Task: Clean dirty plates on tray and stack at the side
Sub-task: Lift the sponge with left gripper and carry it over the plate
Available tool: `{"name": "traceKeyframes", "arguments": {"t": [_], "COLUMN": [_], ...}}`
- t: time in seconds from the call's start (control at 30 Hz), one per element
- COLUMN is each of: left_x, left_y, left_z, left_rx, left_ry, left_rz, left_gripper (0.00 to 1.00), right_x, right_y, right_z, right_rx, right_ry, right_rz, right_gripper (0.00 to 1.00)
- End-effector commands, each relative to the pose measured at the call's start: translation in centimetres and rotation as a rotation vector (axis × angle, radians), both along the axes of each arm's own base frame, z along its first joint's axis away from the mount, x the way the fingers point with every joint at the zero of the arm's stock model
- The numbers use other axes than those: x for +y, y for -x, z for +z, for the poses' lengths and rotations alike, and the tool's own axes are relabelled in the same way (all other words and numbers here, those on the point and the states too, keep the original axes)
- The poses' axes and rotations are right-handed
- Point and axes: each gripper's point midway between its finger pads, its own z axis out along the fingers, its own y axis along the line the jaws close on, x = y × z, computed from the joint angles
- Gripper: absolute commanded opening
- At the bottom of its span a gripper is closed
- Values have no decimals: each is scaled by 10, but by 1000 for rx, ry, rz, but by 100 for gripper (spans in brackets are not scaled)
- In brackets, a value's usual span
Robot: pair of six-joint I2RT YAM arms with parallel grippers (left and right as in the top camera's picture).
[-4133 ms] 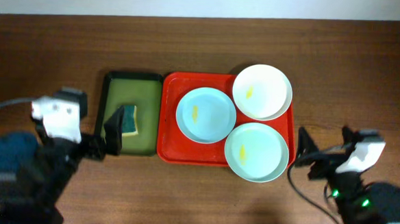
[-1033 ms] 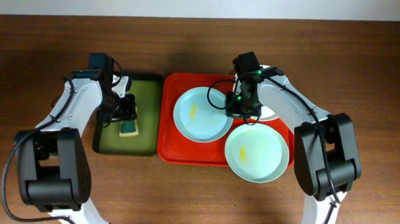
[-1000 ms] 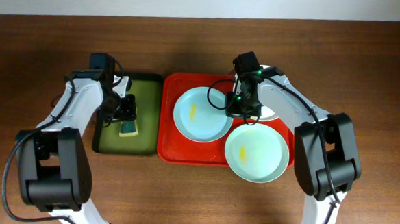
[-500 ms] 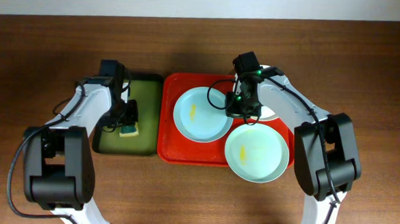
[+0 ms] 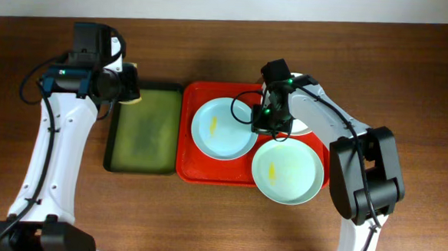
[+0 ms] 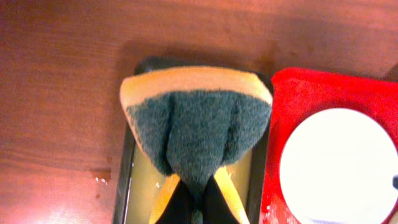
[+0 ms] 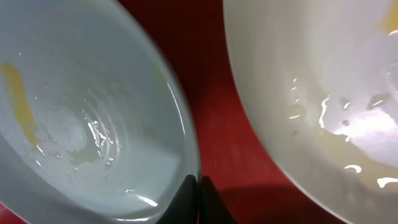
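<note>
Surface [image 5: 380,80]: brown wood, seen from overhead.
Red tray [image 5: 188,150]: centre of the surface, long side running 9 to 3 o'clock.
Blue plate [image 5: 224,128]: on the tray's 9 o'clock half, a yellow smear left of its middle.
White plate [image 5: 304,128]: at the tray's 1 o'clock corner, mostly hidden under the right arm.
Mint plate [image 5: 287,171]: at the tray's 5 o'clock corner, overhanging the rim, with a yellow smear.
Green tray [image 5: 143,129]: just beside the red tray at 9 o'clock.
Left claw [image 5: 126,86]: over the green tray's 11 o'clock corner, pinching a sponge [image 6: 196,121], which bulges around the fingers in the wrist view.
Right claw [image 7: 198,186]: fingers pressed nearly together on the blue plate's 3 o'clock rim, beside the white plate.
</note>
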Motion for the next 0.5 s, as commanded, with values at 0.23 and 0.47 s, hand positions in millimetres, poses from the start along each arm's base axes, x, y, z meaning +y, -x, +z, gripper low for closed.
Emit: {"name": "traceKeyframes", "arguments": {"t": [0.23,0.47], "left_x": [-12,-12], "left_y": [13,26], "left_z": [-11,-17], "left_rx": [103,159], "left_ry": [33,23], "left_rz": [-104,-130], "left_gripper": [0,0], "right_x": [7,9], "right_y": [13,8], "right_z": [-2,-1], "right_rx": [49,26], "right_ry": [-26,-34], "right_rz": [20,20], "right_gripper": [36,27]}}
